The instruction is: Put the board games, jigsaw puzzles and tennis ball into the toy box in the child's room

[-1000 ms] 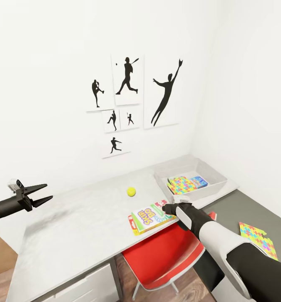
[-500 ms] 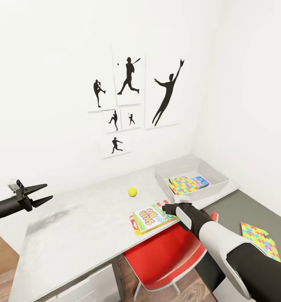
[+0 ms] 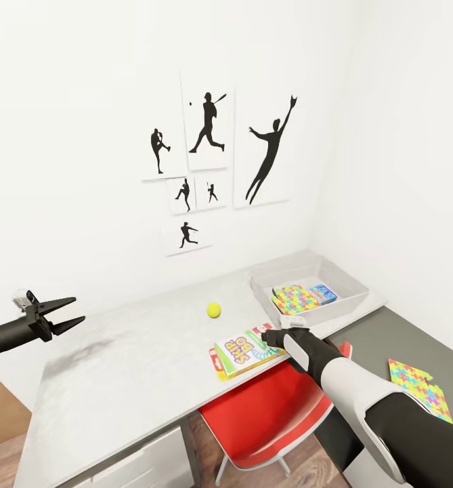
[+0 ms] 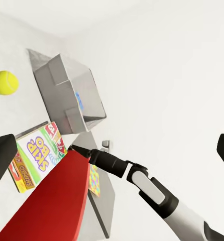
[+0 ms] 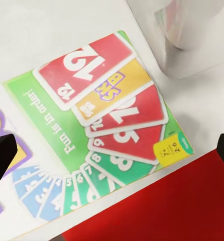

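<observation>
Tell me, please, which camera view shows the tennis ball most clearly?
The left wrist view: the tennis ball looks large and sharp there, lying free on the table near the toy box. The head view shows the ball whole but small, left of the toy box and beyond the Skip-Bo game.

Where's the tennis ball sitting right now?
In the head view the tennis ball lies on the table, apart from the Skip-Bo box nearer the robot and left of the toy box.
</observation>
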Controlling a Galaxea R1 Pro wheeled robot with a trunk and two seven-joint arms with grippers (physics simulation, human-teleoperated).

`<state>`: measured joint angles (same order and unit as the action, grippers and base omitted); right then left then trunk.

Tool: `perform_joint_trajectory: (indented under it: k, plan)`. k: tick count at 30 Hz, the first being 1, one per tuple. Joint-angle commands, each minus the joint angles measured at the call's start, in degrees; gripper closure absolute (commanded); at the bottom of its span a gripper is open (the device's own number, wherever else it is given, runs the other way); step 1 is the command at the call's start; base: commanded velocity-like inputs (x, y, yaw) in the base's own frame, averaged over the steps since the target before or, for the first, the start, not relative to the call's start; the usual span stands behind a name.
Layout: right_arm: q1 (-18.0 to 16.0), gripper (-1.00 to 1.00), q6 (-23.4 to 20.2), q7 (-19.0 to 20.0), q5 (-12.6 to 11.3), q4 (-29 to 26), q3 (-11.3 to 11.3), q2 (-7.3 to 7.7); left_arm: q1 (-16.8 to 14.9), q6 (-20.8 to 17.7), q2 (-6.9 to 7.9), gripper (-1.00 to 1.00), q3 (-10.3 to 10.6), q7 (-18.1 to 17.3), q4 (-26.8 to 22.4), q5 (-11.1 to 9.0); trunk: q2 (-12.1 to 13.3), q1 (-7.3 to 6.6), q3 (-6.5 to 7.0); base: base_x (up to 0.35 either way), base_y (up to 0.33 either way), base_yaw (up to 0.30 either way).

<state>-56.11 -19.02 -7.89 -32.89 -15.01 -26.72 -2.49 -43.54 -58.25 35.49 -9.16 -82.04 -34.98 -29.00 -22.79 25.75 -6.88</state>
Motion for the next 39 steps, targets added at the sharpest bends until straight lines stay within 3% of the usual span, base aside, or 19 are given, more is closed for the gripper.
perform_joint_trajectory:
  k: [1,18,39]
  plan:
    - [-0.05,-1.0,-0.23,-0.45,-0.6,-0.11,-0.49,0.03,-0.05,-0.59,0.02,-1.0,0.03,-0.13,0.0,-0.09,-0.13,0.04,-0.13,0.0,0.0,0.0]
    - [-0.05,-1.0,0.01,-0.36,1.74,-0.02,-0.51,0.14,-0.07,-0.61,0.02,-1.0,0.02,-0.14,0.0,-0.09,-0.13,0.04,-0.13,0.0,0.0,0.0]
    - [-0.05,-1.0,0.2,2.93,2.03,2.26,-0.52,0.58,-0.05,-0.62,0.02,-1.0,0.02,-0.14,0.0,-0.11,-0.13,0.04,-0.13,0.0,0.023,0.0]
